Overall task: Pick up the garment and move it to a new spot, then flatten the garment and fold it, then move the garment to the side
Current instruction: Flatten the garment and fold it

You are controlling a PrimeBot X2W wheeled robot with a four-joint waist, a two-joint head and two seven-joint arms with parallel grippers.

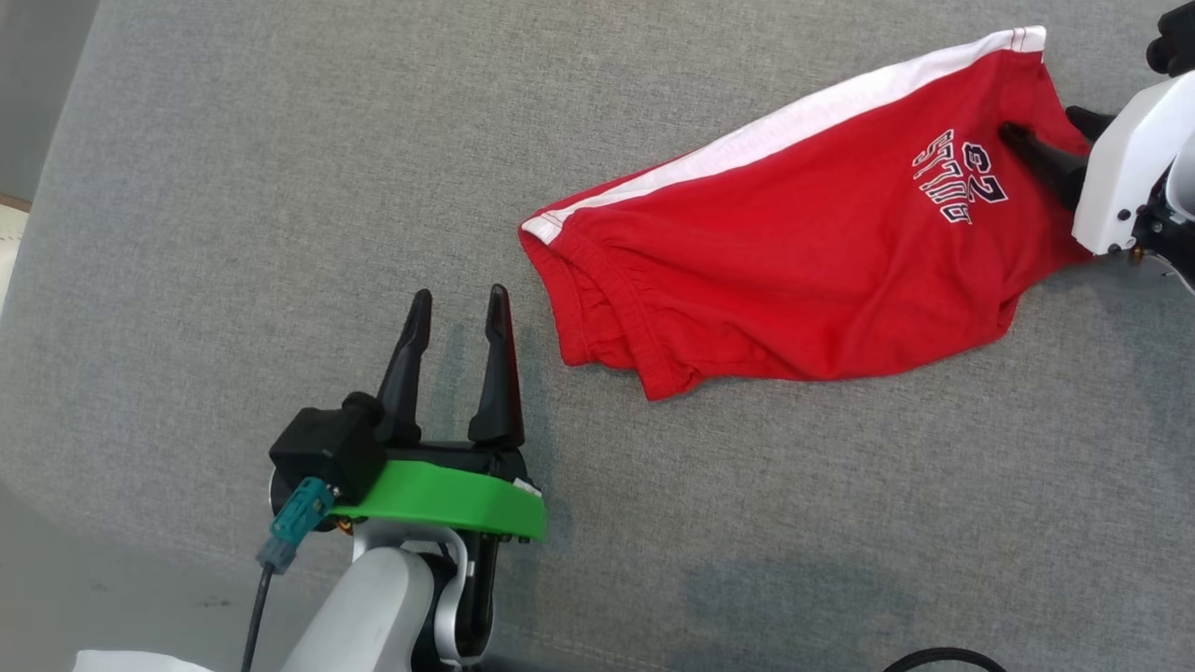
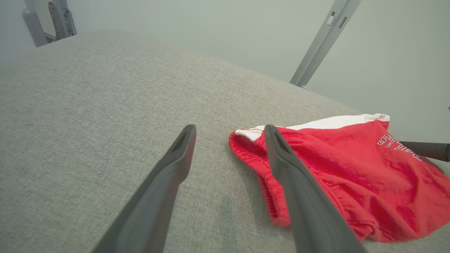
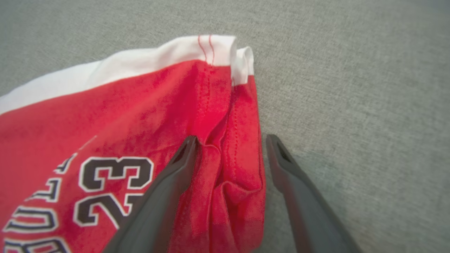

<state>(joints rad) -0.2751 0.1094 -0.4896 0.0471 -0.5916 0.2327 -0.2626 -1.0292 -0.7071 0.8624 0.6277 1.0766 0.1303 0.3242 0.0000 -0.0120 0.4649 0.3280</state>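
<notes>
The garment (image 1: 794,252) is a pair of red shorts with a white side stripe and a dark "23" print, lying folded and a little rumpled on the grey fabric surface (image 1: 233,187). My left gripper (image 1: 459,299) stands open just left of the waistband end, apart from it, with nothing between its fingers. In the left wrist view the garment (image 2: 344,168) lies to the right of my left gripper (image 2: 229,129). My right gripper (image 1: 1046,123) is open at the hem end. In the right wrist view, my right gripper (image 3: 231,138) straddles the creased hem edge of the garment (image 3: 123,105) without closing on it.
The grey surface stretches wide to the left and front of the garment. Its left edge (image 1: 56,149) drops to the floor. Metal frame posts (image 2: 325,38) stand beyond the far edge. A black cable (image 1: 943,658) curls at the bottom right.
</notes>
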